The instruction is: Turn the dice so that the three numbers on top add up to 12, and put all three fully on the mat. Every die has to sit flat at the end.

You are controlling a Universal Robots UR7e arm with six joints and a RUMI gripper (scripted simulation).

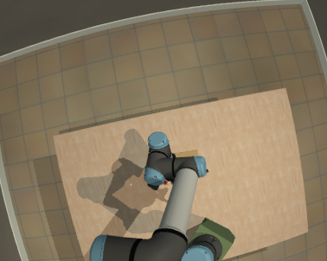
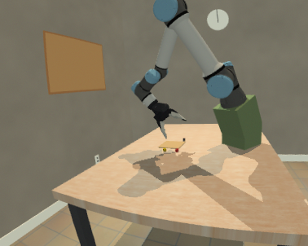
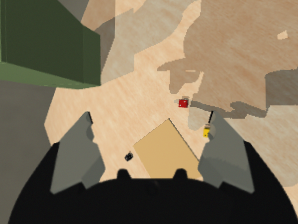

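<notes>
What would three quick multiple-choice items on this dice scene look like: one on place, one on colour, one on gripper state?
1. Where do the three small dice lie relative to the flat tan square mat?
A. all on it
B. all off it, on the light wooden table
C. stacked on the green pedestal

2. What colours are the dice?
A. red, yellow, black
B. blue, green, white
C. all red

3. How does the black two-jaw gripper stand?
A. shut on a die
B. shut on nothing
C. open, holding nothing

Key: 1 B, the wrist view shows the red die, yellow die and black die each on bare wood beside the mat's edges. 2 A, those three colours show in the wrist view. 3 C, the grey fingers stand wide apart above the table with nothing between them.
</notes>
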